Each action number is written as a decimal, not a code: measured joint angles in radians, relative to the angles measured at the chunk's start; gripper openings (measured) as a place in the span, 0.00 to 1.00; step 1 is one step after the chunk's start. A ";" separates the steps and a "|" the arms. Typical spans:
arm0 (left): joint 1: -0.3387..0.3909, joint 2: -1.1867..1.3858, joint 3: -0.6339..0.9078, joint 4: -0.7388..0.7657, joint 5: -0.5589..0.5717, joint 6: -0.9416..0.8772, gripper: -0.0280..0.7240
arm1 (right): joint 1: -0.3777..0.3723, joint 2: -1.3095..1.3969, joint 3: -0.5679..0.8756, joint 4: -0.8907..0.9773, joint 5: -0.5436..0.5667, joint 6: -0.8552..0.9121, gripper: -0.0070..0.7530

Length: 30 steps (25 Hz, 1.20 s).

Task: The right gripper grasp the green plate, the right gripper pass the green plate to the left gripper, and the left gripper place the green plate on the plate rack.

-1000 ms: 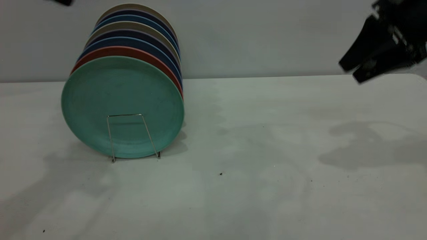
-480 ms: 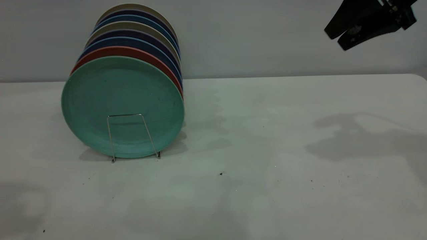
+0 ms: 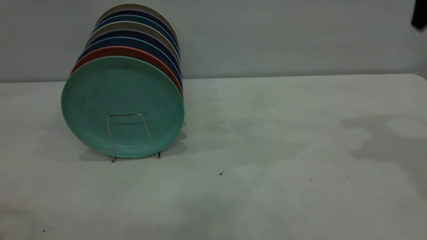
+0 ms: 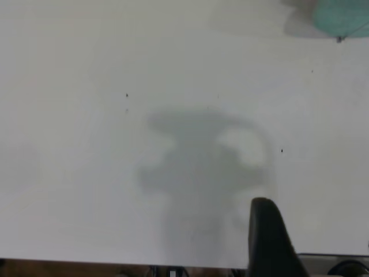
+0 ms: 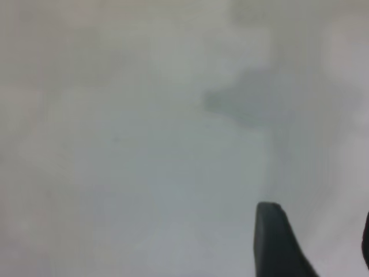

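Note:
The green plate (image 3: 121, 96) stands upright in the plate rack (image 3: 131, 136) as the front plate of a row, at the table's left. The rack's front wire loop crosses its lower face. In the left wrist view, a part of the green plate (image 4: 343, 16) and a rack foot (image 4: 339, 38) show far off. Only a black sliver of my right gripper (image 3: 419, 15) shows at the exterior view's top right corner, high above the table. In its wrist view the right gripper (image 5: 314, 231) is open over bare table. A black part of my left gripper (image 4: 271, 242) hangs above the table's near edge.
Behind the green plate stand a salmon plate (image 3: 110, 51), dark blue plates (image 3: 133, 41) and beige ones. The white table (image 3: 267, 150) stretches right of the rack, with arm shadows at the right. A wall rises behind the table.
My right gripper has risen and moved right, from low over the table's back right to almost out of the exterior view. Its shadow slid right. The plates have not moved.

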 joint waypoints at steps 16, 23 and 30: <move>0.000 -0.543 0.369 -0.049 -0.013 -0.007 0.62 | 0.159 -0.767 0.544 -0.008 0.021 0.009 0.51; 0.000 -0.781 0.482 -0.052 0.074 -0.008 0.62 | 0.159 -1.133 0.849 -0.008 0.021 0.009 0.51; 0.000 -0.988 0.574 -0.052 0.077 0.003 0.62 | 0.160 -1.476 1.060 -0.009 0.006 0.009 0.51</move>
